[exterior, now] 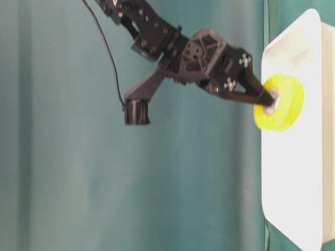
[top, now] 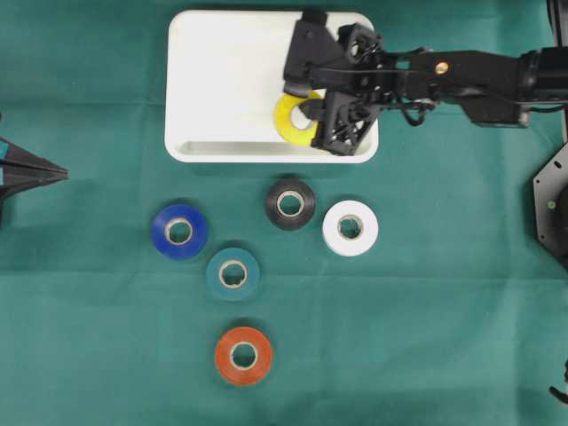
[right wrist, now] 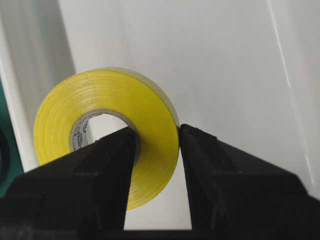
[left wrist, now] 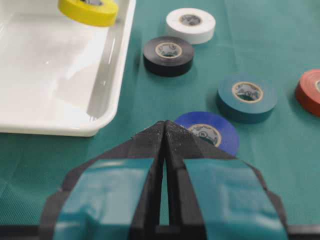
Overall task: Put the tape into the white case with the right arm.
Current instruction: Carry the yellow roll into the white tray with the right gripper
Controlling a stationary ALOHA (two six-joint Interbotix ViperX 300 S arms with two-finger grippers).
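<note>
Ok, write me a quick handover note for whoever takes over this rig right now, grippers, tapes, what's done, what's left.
Right gripper: shut on the yellow tape, one finger through its core, held over the white case; not yet released.
Left gripper: shut, empty, parked at the table's left edge.
On the cloth: black tape, white tape, blue tape, teal tape, orange tape.
Done: no roll lies loose in the case.
Left: release yellow, then the other five.

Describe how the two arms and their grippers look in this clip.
The right arm is all black, with blocky ribbed segments, a thin black cable and an orange dot near the wrist. The right gripper has two long, tapering matte-black fingers. The left gripper is black too, pointed, with teal patches on both fingers.
</note>
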